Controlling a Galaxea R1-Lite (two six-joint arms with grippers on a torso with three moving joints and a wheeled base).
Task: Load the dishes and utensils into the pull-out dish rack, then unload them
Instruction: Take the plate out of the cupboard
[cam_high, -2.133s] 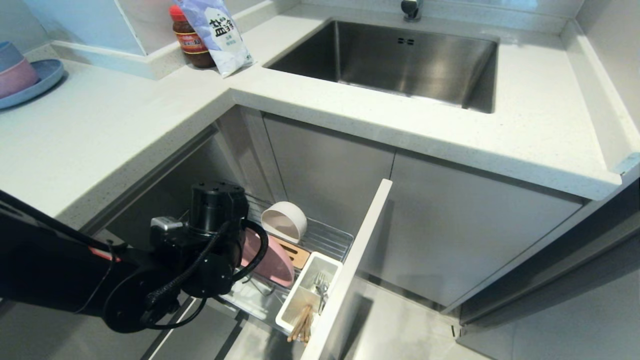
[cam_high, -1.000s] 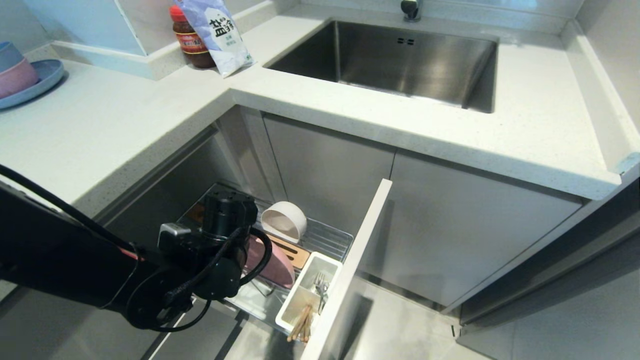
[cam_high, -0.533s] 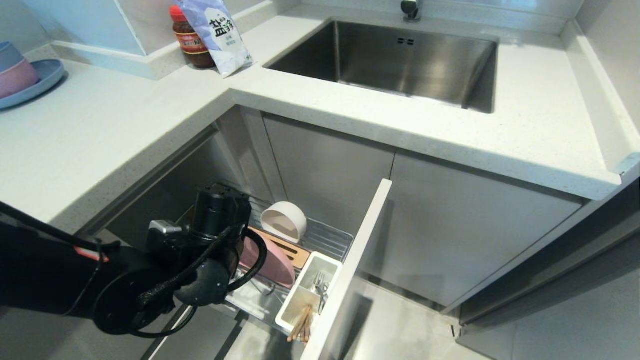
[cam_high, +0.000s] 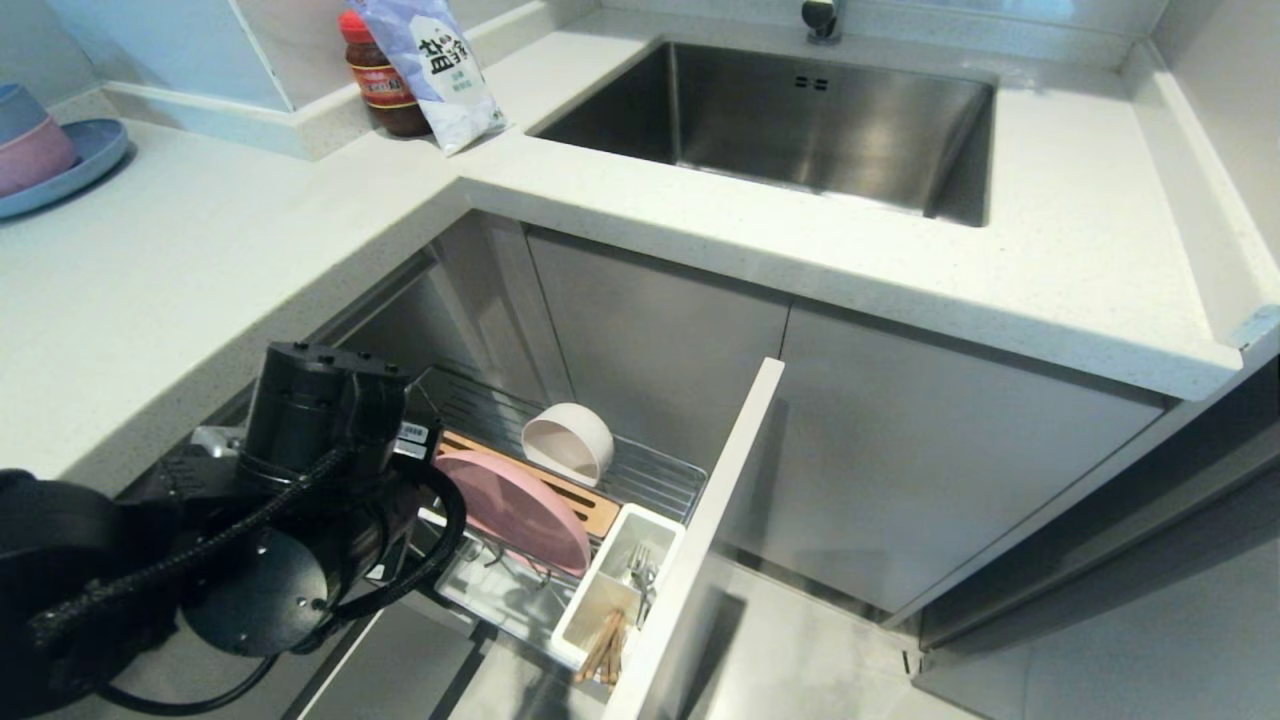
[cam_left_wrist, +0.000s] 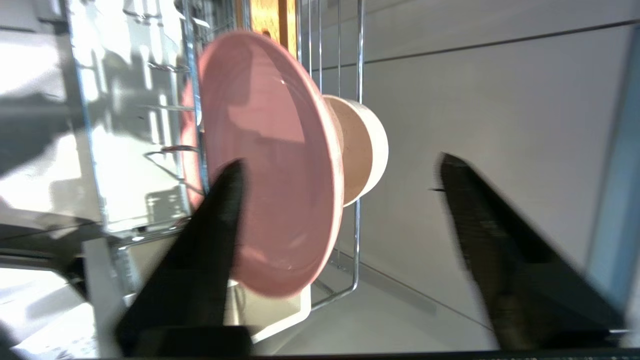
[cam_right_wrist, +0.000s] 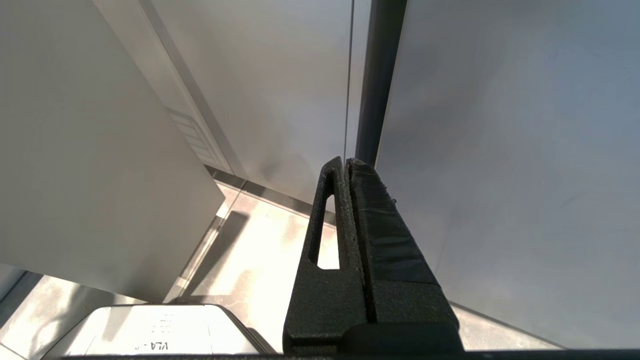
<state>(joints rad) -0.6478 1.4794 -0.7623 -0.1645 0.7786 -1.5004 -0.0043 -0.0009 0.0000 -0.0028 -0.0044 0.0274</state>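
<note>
Overhead, the chrome wire pull-out dish rack is standing open below the speckled pale worktop, carrying a round matte pink plate on edge, a cream bowl tipped on its side, and a white plastic holder with a silver fork and wooden chopsticks. From the left wrist, the left pincer is gaping empty, the plate beside one finger. From the right wrist, the right pincer is sitting closed by grey cabinet panels
</note>
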